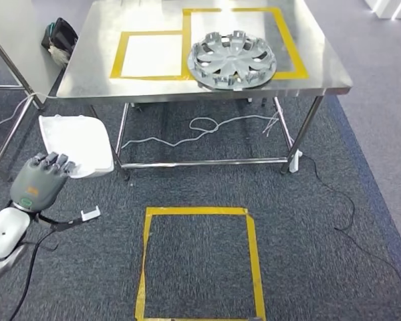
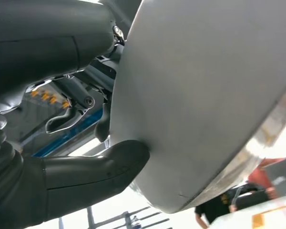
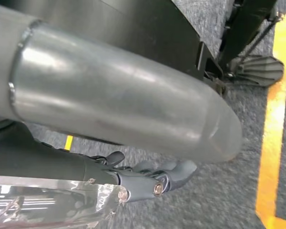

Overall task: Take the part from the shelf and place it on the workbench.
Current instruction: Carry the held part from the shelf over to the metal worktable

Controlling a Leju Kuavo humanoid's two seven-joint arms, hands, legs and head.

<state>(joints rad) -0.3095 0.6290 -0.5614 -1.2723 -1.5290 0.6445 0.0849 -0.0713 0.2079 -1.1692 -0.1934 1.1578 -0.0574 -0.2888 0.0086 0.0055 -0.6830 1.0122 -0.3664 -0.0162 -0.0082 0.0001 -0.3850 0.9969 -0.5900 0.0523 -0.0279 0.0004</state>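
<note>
The part (image 1: 77, 142) is a white, shallow, rounded-square panel. My left hand (image 1: 43, 182) grips it by its near edge at the lower left of the head view, in front of the workbench's left end and below its top. In the left wrist view the part's pale underside (image 2: 206, 95) looms large, with the thumb (image 2: 98, 171) pressed against it. The steel workbench (image 1: 87, 80) stands ahead with two yellow-taped rectangles (image 1: 150, 55) on top. My right hand (image 3: 152, 179) hangs over the carpet, fingers stretched out and holding nothing.
A silver wheel cover (image 1: 232, 61) lies in the right taped rectangle on the workbench. A yellow taped square (image 1: 198, 264) marks the carpet in front. A second steel table (image 1: 17, 40) and a black bag (image 1: 62, 37) stand at the left. Cables (image 1: 203, 127) trail under the bench. A person (image 2: 220, 207) stands further off.
</note>
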